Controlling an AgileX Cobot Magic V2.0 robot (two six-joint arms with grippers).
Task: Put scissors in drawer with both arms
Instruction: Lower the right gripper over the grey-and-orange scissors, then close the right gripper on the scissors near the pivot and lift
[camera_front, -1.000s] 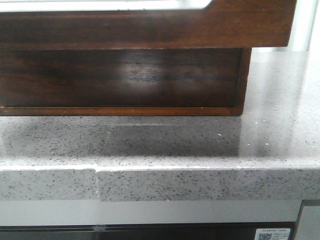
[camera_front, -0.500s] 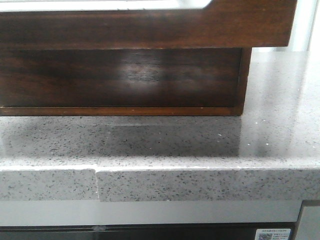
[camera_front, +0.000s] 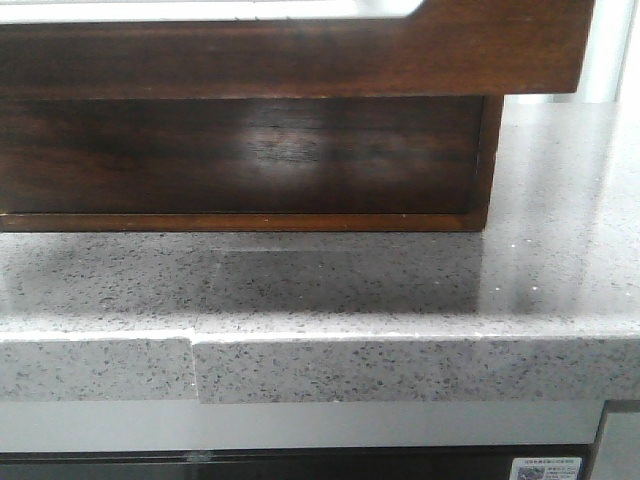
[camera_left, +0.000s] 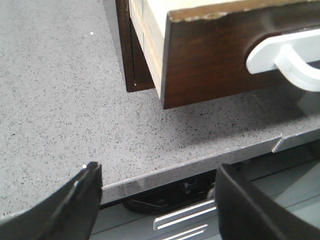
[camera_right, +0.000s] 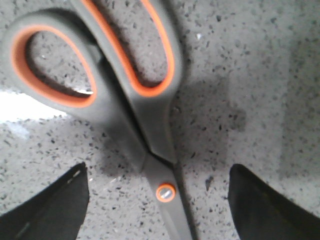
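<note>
Straddling the scissors (camera_right: 135, 115), the right gripper (camera_right: 157, 200) has its 2 black fingers (camera_right: 47, 207) spread wide apart, 1 on each side of the shank, touching nothing. The scissors lie flat on the speckled grey countertop (camera_right: 250, 75), closed, their grey handles lined with orange and an orange pivot screw (camera_right: 165, 192) showing between the fingers. The left gripper (camera_left: 157, 200) is likewise open and empty, hanging over the near edge of the countertop (camera_left: 60, 100). Beyond it the drawer (camera_left: 210, 55) stands pulled out, its dark brown front bearing a white handle (camera_left: 280, 52), its pale side wall showing. In the front view the drawer (camera_front: 300, 50) juts over its dark wooden cabinet (camera_front: 250, 160).
</note>
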